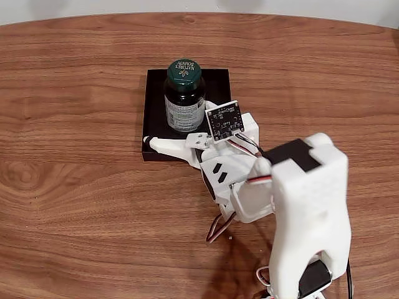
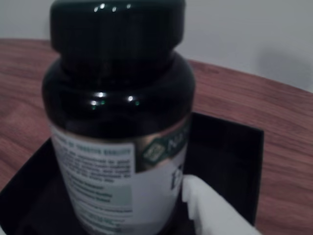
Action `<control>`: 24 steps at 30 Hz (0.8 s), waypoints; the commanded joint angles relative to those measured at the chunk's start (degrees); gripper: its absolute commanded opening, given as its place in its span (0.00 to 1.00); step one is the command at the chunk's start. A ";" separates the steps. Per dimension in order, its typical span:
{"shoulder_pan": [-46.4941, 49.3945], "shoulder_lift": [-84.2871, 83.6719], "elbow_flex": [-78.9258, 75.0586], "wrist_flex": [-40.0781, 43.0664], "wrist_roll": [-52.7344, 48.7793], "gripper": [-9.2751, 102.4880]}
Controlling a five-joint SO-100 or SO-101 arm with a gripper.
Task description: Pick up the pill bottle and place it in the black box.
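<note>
Pill bottle [image 1: 184,96] upright inside the black box [image 1: 219,84], cap up, "Nature's Bounty" lettering readable on the dark green lid in the fixed view. Standing toward the middle of the tray, base apparently within the low walls, white label turned toward the near side. From the wrist view, same bottle [image 2: 120,122] very close to the lens, with the box's [image 2: 230,161] far right corner and wall showing behind it.

Tool [image 1: 181,140] at the near edge of the box, reaching in from the near right. One white finger [image 1: 167,146] stretched out toward the left along the box's near wall, low against the bottle's foot; the other side hidden behind the bottle and the small circuit board [image 1: 224,121] mounted on the wrist. In the wrist view, one white finger [image 2: 215,210] just beside the bottle's lower right, touching or nearly so. Open, not clamped.

Judged against the task: carrying and positioning look done, bottle on the tray floor and not leaning. Resting on the floor, not held above it. Left to do, by this reading: backing the tool out toward the near right without knocking the bottle over. Main risk a nudge from the outstretched finger on withdrawal, given a tall bottle on a small base. Wooden counter [image 1: 75,187] around the box bare of other task items.
</note>
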 commanded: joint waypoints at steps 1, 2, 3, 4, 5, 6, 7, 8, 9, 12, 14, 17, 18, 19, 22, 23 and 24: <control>-0.09 13.10 3.96 3.96 0.70 0.52; 0.18 15.21 5.27 5.36 0.88 0.51; 0.53 17.40 6.59 6.86 1.05 0.51; 0.79 19.51 8.09 8.17 1.14 0.51; 1.14 21.45 9.49 9.40 1.32 0.51; 1.49 23.38 10.81 10.55 1.49 0.50; 1.85 25.22 12.13 11.69 1.76 0.50; 2.11 27.16 13.45 12.74 1.85 0.50; 2.46 29.27 14.77 13.89 2.11 0.49; 3.52 36.56 18.98 18.11 2.29 0.47; 4.48 42.54 21.62 23.20 2.29 0.44; 5.89 51.15 24.35 33.05 2.29 0.39; 6.24 53.35 24.96 36.04 2.29 0.36; 6.50 55.63 25.49 38.76 2.11 0.34; 6.94 60.82 26.98 44.65 1.23 0.29; 7.03 62.23 27.60 45.62 0.88 0.28; 7.12 63.63 28.30 46.41 0.70 0.27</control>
